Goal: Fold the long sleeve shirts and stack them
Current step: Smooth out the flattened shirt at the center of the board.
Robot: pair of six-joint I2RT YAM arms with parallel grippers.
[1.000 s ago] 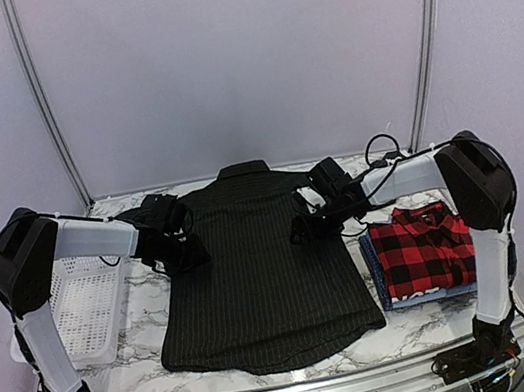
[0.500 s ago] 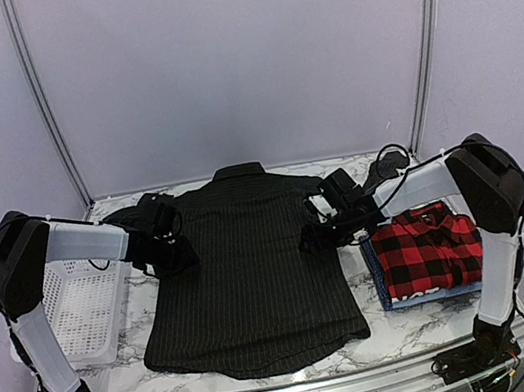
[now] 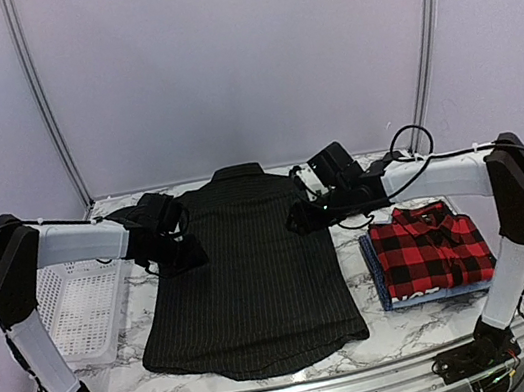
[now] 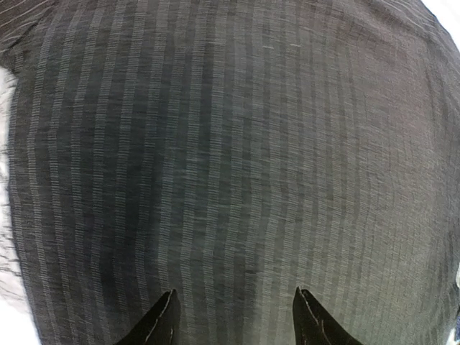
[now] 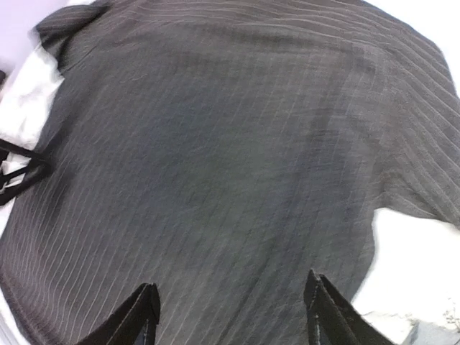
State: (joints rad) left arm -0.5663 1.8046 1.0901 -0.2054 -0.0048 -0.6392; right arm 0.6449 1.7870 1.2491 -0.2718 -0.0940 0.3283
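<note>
While the white mesh basket sits far left, the left gripper, fingers spread, hangs over the black pinstriped shirt lying flat mid-table. The right gripper, likewise spread, hangs over its right side. Rightmost, the red plaid shirt tops the folded blue shirt.

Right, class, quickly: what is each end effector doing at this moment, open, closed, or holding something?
Left end effector: open, holding nothing, over the black pinstriped shirt.
Right end effector: open, holding nothing, over the same shirt.
</note>
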